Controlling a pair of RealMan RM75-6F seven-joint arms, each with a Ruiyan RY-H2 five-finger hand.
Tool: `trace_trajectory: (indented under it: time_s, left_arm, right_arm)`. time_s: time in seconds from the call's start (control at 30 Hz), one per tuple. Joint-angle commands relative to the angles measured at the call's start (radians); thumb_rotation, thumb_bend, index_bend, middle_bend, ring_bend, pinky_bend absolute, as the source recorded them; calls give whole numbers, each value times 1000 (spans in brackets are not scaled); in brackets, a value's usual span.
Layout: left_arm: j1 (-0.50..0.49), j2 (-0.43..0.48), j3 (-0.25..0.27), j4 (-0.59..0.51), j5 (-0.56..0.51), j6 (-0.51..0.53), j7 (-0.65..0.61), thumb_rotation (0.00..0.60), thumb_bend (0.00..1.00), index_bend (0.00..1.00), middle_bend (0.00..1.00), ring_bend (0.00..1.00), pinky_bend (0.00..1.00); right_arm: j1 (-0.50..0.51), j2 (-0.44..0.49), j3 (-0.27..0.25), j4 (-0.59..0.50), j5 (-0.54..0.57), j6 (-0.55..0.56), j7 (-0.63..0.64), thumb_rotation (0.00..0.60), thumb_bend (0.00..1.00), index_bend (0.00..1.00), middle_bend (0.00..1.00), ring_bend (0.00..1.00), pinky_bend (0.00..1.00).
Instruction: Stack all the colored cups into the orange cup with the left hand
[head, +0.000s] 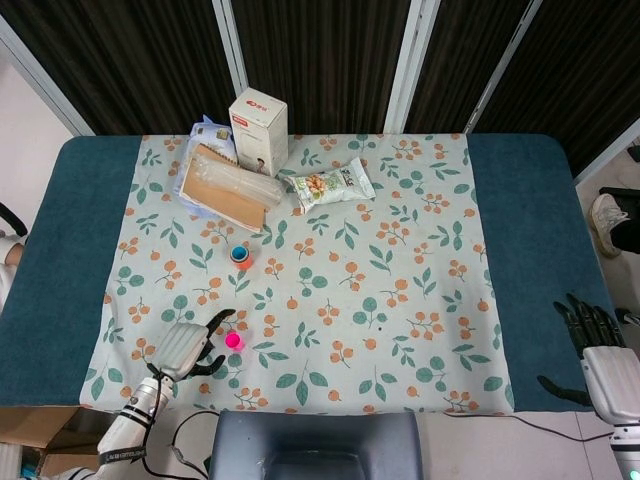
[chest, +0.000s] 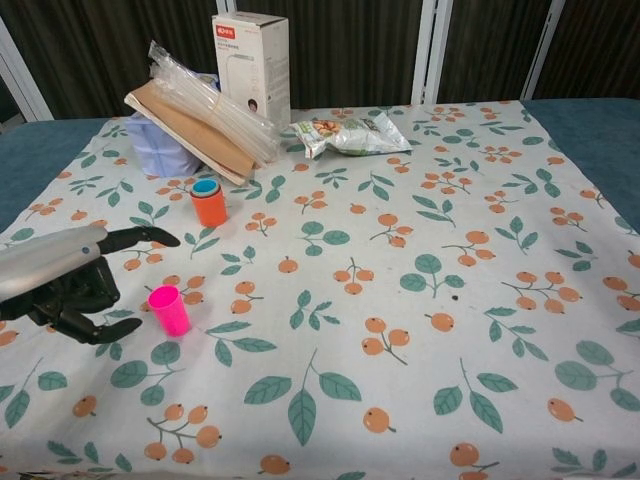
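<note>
The bench (head: 520, 260) carries one floral-print cloth (head: 400, 300) with bare teal margins at both sides. The near stretch of cloth to the right of the pink cup lies open, as far as the right teal margin. The left robot hand hovers at the near left edge of the cloth, released, fingers spread apart and grasping nothing. The right robot hand (head: 600, 365) sits off the near right corner of the bench, fingers extended and apart, holding nothing.

Counted items, largest first:
- One flat brown package with clear plastic wrapping (chest: 205, 125), far beyond the left robot hand, resting tilted on a pale blue bag (chest: 160, 155).
- One upright white carton box (chest: 251, 60), behind and right of that package, at the far edge.
- One printed snack pouch (chest: 352, 134), far and right of the left robot hand, just beside the carton.
- One small orange plastic cup (chest: 209, 206), beyond the left robot hand and slightly right, upright, with one blue cup (chest: 206, 187) nested inside it.
- One small pink plastic cup (chest: 168, 309), upright, just beside the fingertips of the left robot hand on its right side, not touching them.

The pink cup and the orange cup stand well apart, with a fingertip of the left robot hand reaching between them.
</note>
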Motion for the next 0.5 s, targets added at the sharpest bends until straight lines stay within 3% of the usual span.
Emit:
trace_trajectory:
  time_s: [0.03, 0.5]
  left_arm:
    - [5, -31, -3, 23, 3, -7, -7, 600, 340, 177, 1000, 1000, 1000]
    - [9, -93, -26, 88, -1, -4, 20, 600, 341, 320, 1000, 1000, 1000]
  right_arm:
    - [0, 0, 0, 1, 0, -1, 0, 600, 196, 0, 0, 0, 0]
    - [-2, 3, -2, 3, -5, 5, 8, 600, 196, 0, 0, 0, 0]
